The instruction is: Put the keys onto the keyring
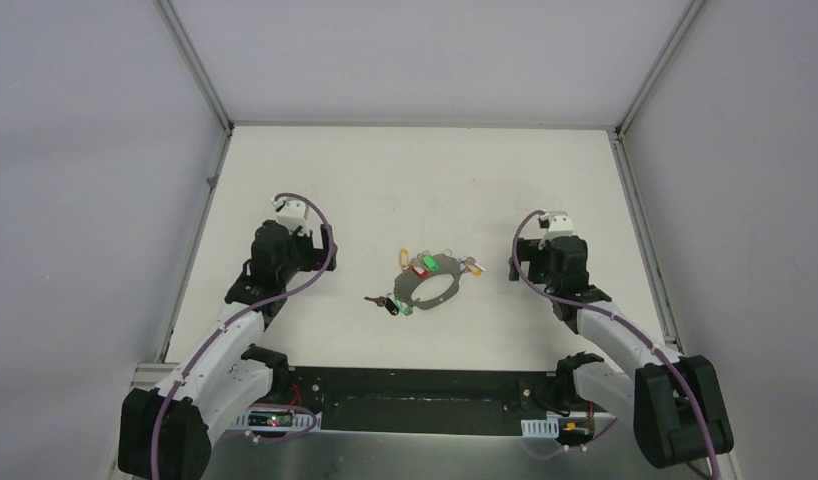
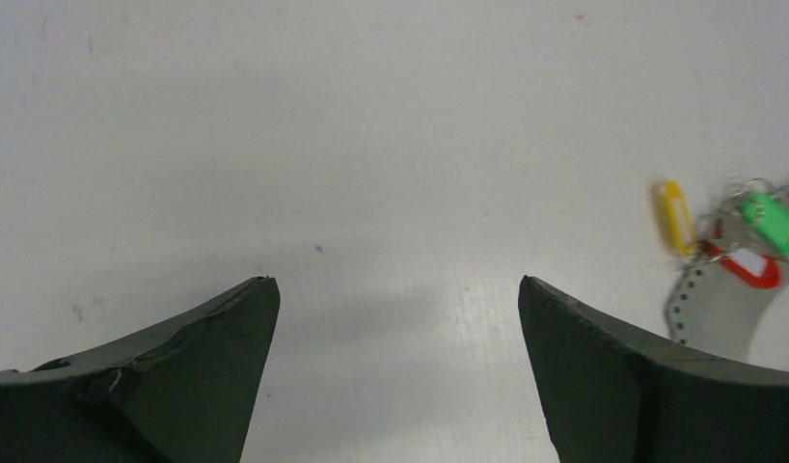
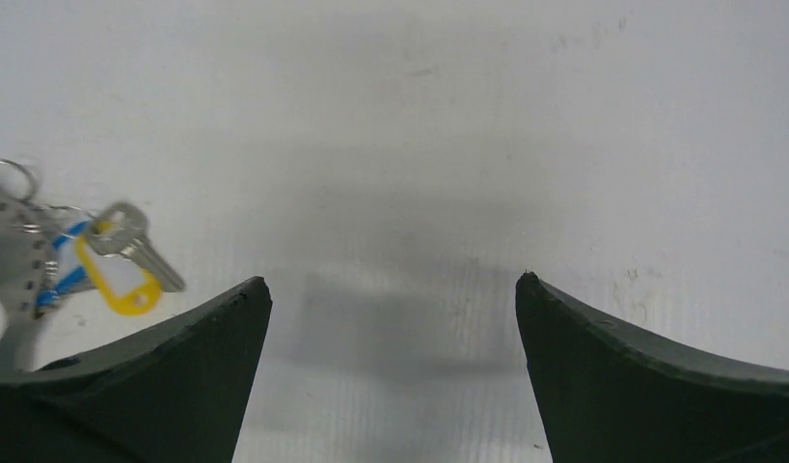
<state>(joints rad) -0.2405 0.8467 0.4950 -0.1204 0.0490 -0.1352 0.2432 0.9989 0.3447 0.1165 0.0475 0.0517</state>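
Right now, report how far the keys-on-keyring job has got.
Looks done: a yellow tag, green tag and red tag lie at the far edge of the keyring, and a second yellow-tagged key at its right. Whether they are threaded I cannot tell. In hand: nothing. The left gripper and right gripper are open, empty, off to either side. Left: possibly the black key by the near-left edge.

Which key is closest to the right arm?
The yellow-tagged key at the keyring's right edge. The other yellow tag, red tag, green tag and black tag lie farther left.
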